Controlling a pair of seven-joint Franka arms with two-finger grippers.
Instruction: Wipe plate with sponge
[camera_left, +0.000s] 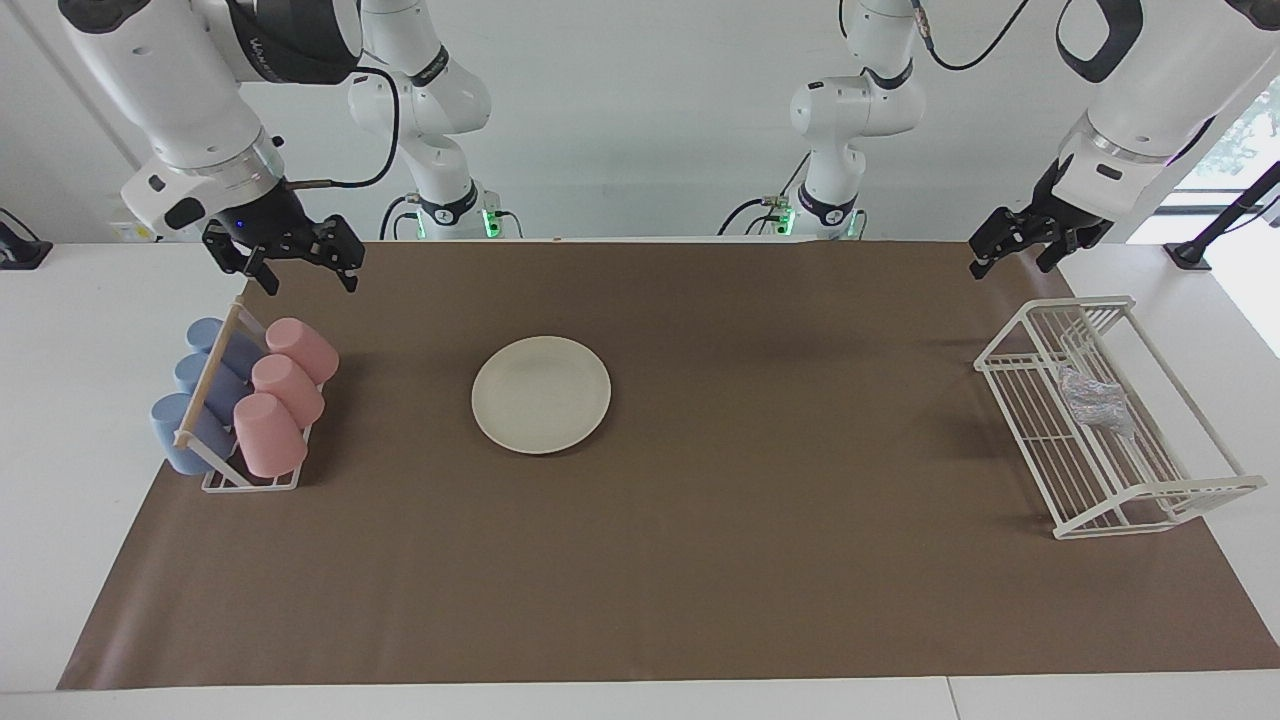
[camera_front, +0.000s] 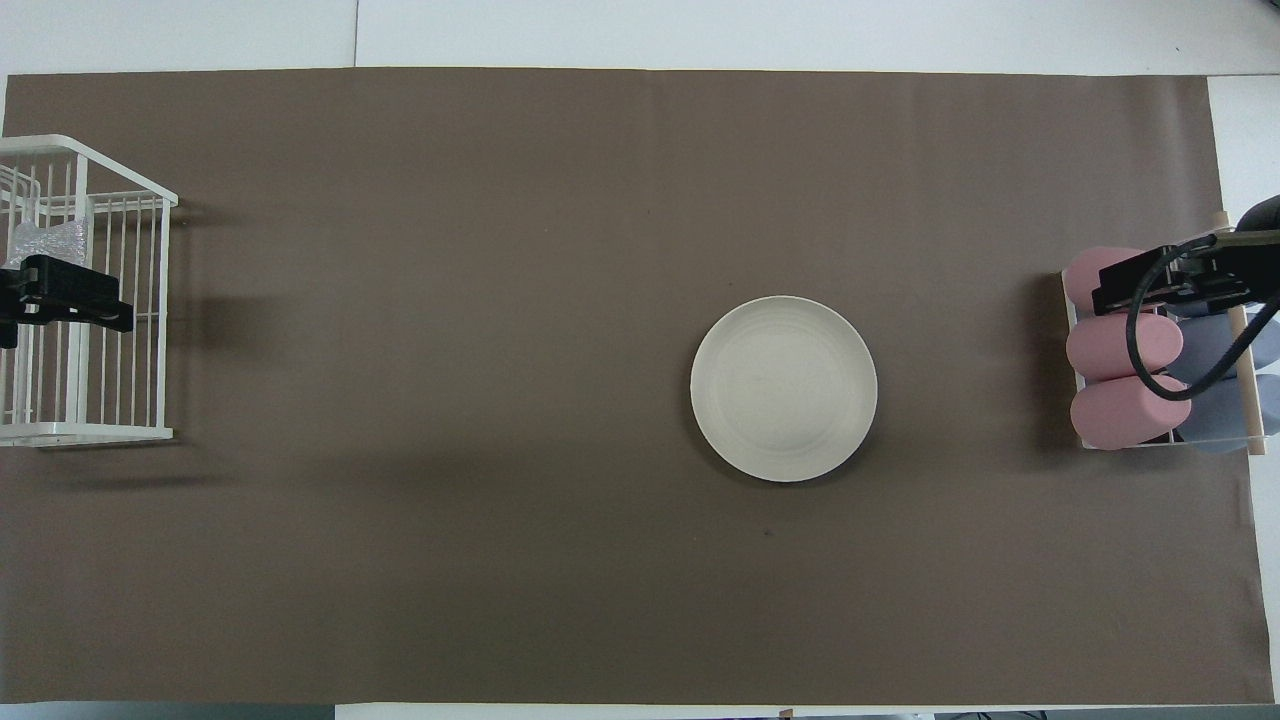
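Observation:
The cream-white plate (camera_left: 541, 394) (camera_front: 784, 388) lies flat on the brown mat, toward the right arm's end of the table. The silvery speckled sponge (camera_left: 1095, 402) (camera_front: 45, 240) lies crumpled inside the white wire basket (camera_left: 1040, 440) (camera_front: 165, 300) at the left arm's end. My left gripper (camera_left: 1010, 262) (camera_front: 75, 298) hangs open and empty in the air over the basket's robot-side part. It is well above the sponge. My right gripper (camera_left: 305, 272) (camera_front: 1150, 282) hangs open and empty over the cup rack, away from the plate.
A white rack with a wooden rod (camera_left: 205, 385) (camera_front: 1240, 340) holds pink cups (camera_left: 285, 385) (camera_front: 1125, 345) and blue cups (camera_left: 205, 375) lying on their sides, at the right arm's end. The brown mat (camera_left: 700, 560) (camera_front: 450, 500) covers most of the white table.

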